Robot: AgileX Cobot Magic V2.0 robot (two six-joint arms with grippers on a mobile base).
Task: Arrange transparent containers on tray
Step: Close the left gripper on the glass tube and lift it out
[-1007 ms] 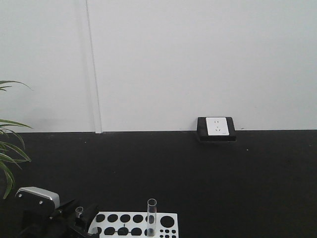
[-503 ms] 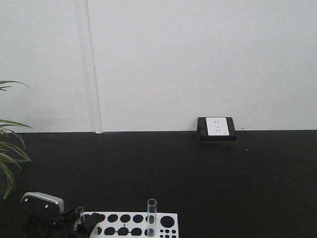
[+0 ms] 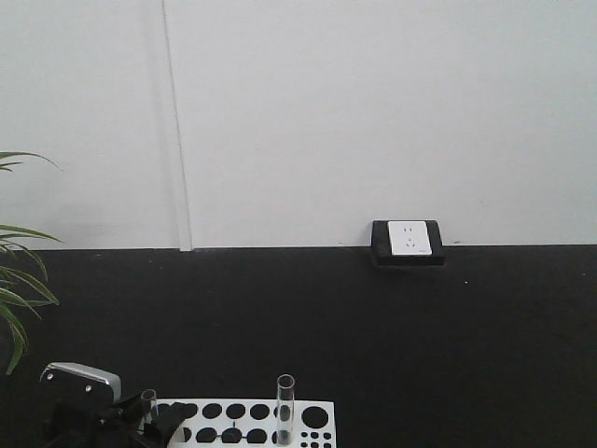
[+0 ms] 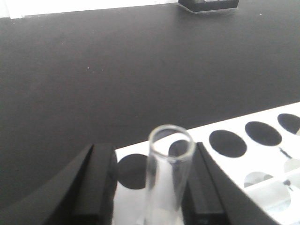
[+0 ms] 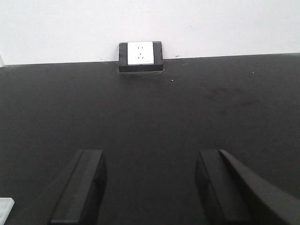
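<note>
A clear test tube [image 4: 169,178] stands upright between the fingers of my left gripper [image 4: 150,157], over the near left corner of the white rack [image 4: 262,161] with its round black holes. The tube rests against the right finger [image 4: 201,187]; a gap separates it from the left finger [image 4: 96,183], so the gripper is open. In the front view, that tube [image 3: 147,402] and the left gripper [image 3: 149,417] sit at the rack's [image 3: 244,423] left end. A second test tube [image 3: 284,409] stands in the rack further right. My right gripper [image 5: 150,187] hangs open and empty over the black table.
A black-framed white wall socket [image 3: 408,239] sits at the back edge of the black table [image 3: 373,327], also visible as the socket [image 5: 139,54] in the right wrist view. Green plant leaves [image 3: 17,299] reach in from the left. A white corner [image 5: 4,204] shows low left.
My left gripper came down with the tube, which went from tilted to upright at the rack's left end. Over the last half second it hardly moved.
</note>
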